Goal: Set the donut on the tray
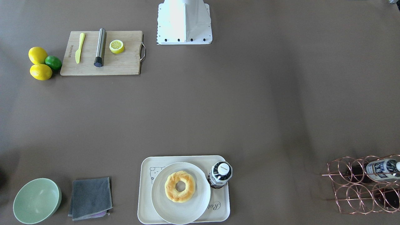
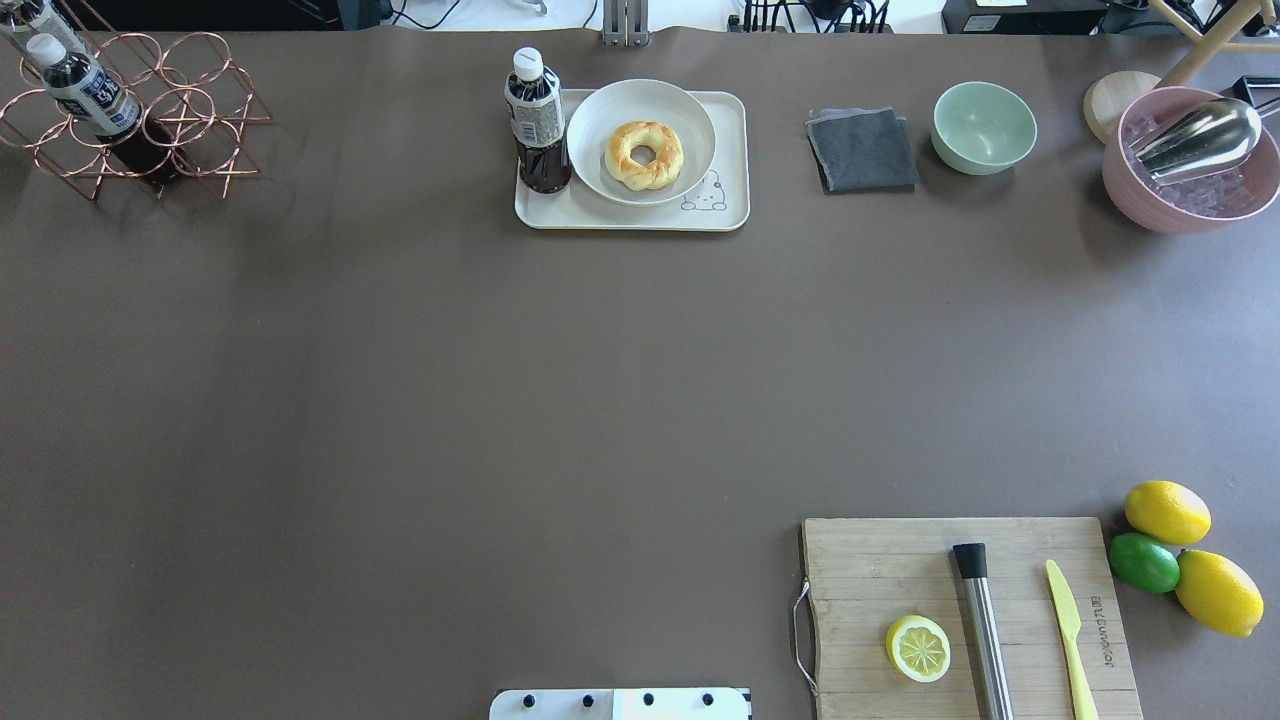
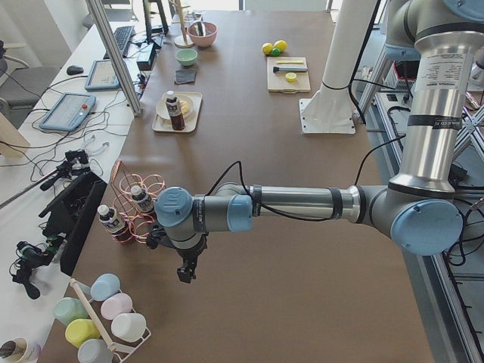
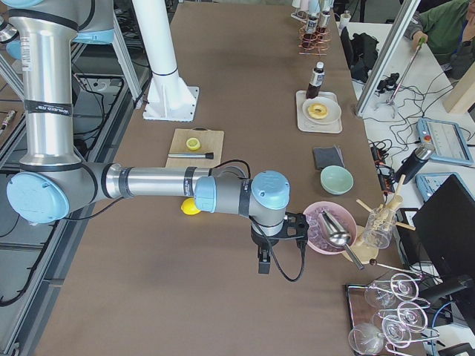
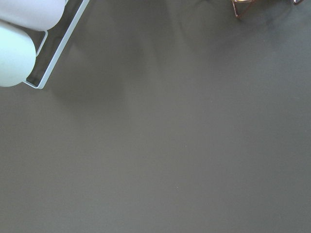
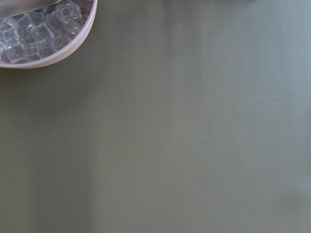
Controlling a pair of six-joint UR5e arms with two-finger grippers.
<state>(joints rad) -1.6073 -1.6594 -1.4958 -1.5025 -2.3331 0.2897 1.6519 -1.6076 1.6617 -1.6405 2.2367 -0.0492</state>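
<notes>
**Overhead view.** The donut (image 2: 643, 154) lies flat, hole upward, at the centre of a round white plate (image 2: 598, 108). The plate rests on the tray (image 2: 560, 212), which sits at the 12 o'clock edge of the desk (image 2: 400, 400). A dark bottle (image 2: 537, 120) stands upright on the tray at the plate's 9 o'clock. A grey cloth (image 2: 862, 150) and a green bowl (image 2: 984, 127) lie at the tray's 3 o'clock. A wooden cutting board (image 2: 880, 560) occupies the desk's 5 o'clock.

**Side views.** The left end effector (image 3: 185, 274) hangs pointing down over bare desk near a copper wire rack (image 3: 144, 219). The right end effector (image 4: 263, 265) hangs beside a pink bowl (image 4: 315, 241) of ice. Neither view shows whether the fingers are spread or closed. Both end effectors are well apart from the donut.
</notes>
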